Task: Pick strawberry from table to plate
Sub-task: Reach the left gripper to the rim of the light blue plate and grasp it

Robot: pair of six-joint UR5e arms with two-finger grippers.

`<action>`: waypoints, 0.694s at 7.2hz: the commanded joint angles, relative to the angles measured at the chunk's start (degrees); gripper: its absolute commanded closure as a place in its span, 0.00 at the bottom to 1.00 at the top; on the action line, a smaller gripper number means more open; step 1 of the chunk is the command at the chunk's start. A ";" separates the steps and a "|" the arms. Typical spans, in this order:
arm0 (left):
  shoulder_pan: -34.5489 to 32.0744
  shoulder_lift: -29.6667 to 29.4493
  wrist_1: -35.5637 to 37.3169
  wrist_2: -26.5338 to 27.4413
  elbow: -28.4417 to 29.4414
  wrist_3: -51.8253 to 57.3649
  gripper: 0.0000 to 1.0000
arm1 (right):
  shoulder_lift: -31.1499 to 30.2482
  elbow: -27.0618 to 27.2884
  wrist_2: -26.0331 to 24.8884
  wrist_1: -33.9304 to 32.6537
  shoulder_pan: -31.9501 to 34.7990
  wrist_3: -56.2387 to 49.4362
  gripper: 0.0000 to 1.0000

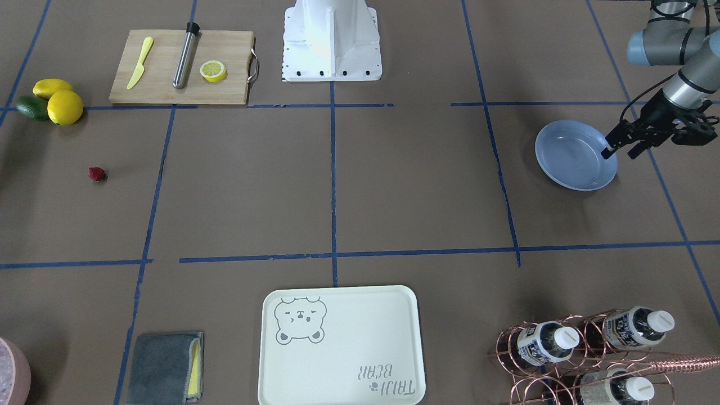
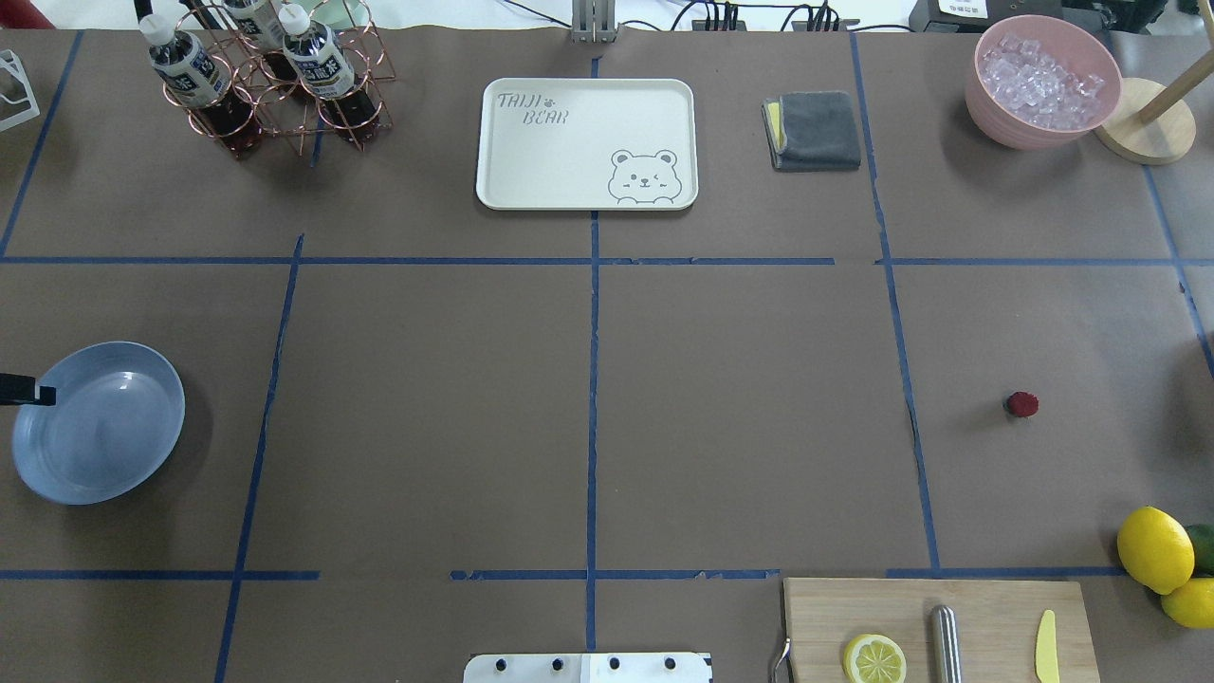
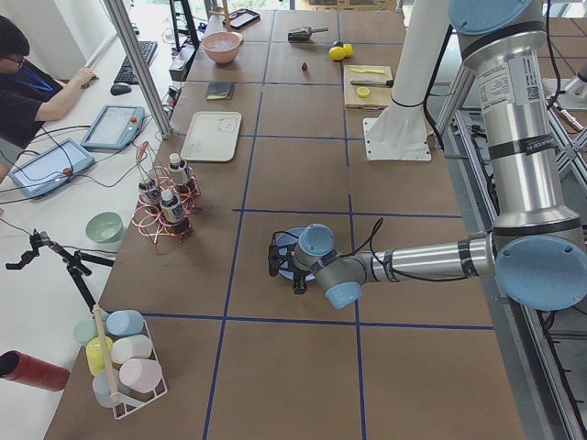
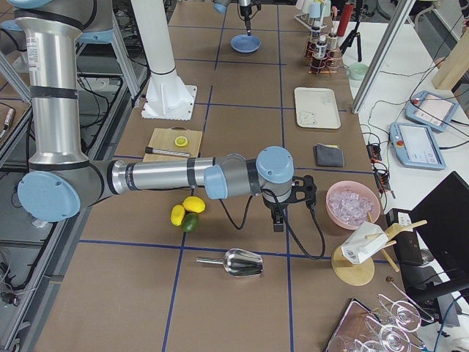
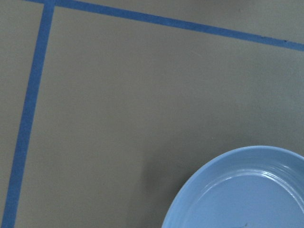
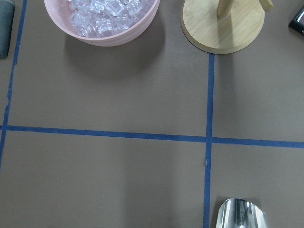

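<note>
The strawberry (image 1: 97, 174) (image 2: 1021, 404), tiny and dark red, lies alone on the brown-paper table (image 1: 394, 185), on the robot's right side. The light-blue plate (image 1: 574, 154) (image 2: 100, 422) sits far across on the robot's left side, with nothing in it. My left gripper (image 1: 621, 152) hovers over the plate's outer rim with its jaws apart and nothing between them; one fingertip (image 2: 28, 390) pokes in at the overhead view's left edge. My right gripper (image 4: 278, 220) shows only in the exterior right view, near the pink ice bowl (image 4: 352, 204); it is open.
A cutting board (image 1: 180, 67) holds a lemon half, a yellow knife and a steel rod. Lemons (image 1: 64, 107) lie near the strawberry. The bear tray (image 1: 340, 346), a grey cloth (image 1: 163, 368), a bottle rack (image 1: 585, 349) and a metal scoop (image 6: 240, 213) sit farther out.
</note>
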 commanded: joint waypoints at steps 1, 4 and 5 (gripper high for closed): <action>1.10 -0.01 -0.67 0.72 0.70 -0.79 0.40 | -0.01 0.07 0.18 0.00 0.00 0.06 0.00; 1.10 -0.01 -2.41 0.63 2.01 -0.26 0.48 | -0.10 0.07 0.09 0.00 0.00 -0.03 0.00; 1.10 -0.01 -3.38 0.63 2.37 -0.26 0.48 | -0.01 -0.02 0.00 0.00 0.00 -0.03 0.00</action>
